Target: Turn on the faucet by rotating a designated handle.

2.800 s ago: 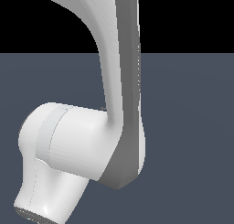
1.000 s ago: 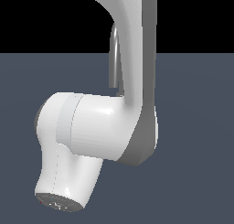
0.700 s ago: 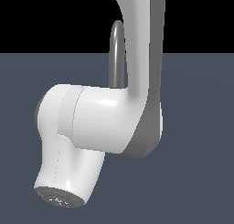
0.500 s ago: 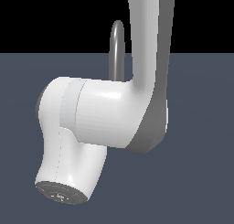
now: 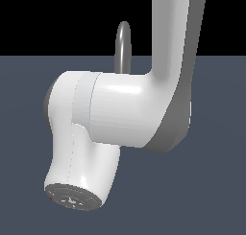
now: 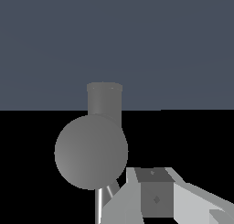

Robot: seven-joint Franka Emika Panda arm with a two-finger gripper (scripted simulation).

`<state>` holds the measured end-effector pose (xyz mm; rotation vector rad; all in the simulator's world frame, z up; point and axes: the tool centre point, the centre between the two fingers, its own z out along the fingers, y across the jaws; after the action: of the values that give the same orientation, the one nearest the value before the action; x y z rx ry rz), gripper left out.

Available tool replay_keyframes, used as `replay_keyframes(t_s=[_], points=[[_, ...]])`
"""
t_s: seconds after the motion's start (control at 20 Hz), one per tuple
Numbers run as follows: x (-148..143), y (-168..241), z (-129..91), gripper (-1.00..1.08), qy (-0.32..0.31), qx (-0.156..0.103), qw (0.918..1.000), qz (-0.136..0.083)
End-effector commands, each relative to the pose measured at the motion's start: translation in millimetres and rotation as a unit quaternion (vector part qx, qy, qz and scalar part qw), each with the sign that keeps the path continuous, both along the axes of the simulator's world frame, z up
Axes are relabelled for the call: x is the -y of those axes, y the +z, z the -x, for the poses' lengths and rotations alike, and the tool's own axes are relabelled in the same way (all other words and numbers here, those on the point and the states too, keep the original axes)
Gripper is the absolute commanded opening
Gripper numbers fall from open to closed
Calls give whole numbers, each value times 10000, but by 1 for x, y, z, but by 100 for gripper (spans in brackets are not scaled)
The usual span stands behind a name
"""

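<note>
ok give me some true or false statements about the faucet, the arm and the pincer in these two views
1. In the exterior view the white robot arm hides most of the faucet. True.
2. The faucet's whole base and handle show plainly in the exterior view. False: only the top of the arched spout rises above the arm.
3. The faucet is bright red. False: it is grey.
4. In the wrist view the pincer is partly in frame close to the grey faucet body. True, though whether they touch cannot be told.
5. The wrist view shows clearly that the pincer is wide open. False: only part of it shows, so its state cannot be told.
</note>
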<state>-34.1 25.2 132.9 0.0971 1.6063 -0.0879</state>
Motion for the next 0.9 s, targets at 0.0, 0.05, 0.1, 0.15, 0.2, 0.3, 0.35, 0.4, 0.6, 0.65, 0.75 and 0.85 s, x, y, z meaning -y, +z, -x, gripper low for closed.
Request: replay_keyframes(t_s=[0.0,0.05,0.1,0.15,0.2,0.3,0.35,0.4,0.6,0.65,0.75,0.85], points=[[14,13,1,-100,-68,93,9999,14],[17,16,1,-100,-67,105,9999,15],[20,18,2,-100,-66,117,9999,16],[24,21,2,-100,-65,130,9999,16],[27,24,2,-100,-64,141,9999,17],[33,29,3,-100,-61,165,9998,18],[36,32,4,-100,-60,178,9998,19],[36,32,4,-100,-60,178,9998,19],[29,16,5,-100,-124,68,9999,-72],[32,16,5,-100,-119,77,9999,-65],[40,15,6,-100,-109,94,9999,-52],[47,15,7,-100,-99,112,9999,-38]])
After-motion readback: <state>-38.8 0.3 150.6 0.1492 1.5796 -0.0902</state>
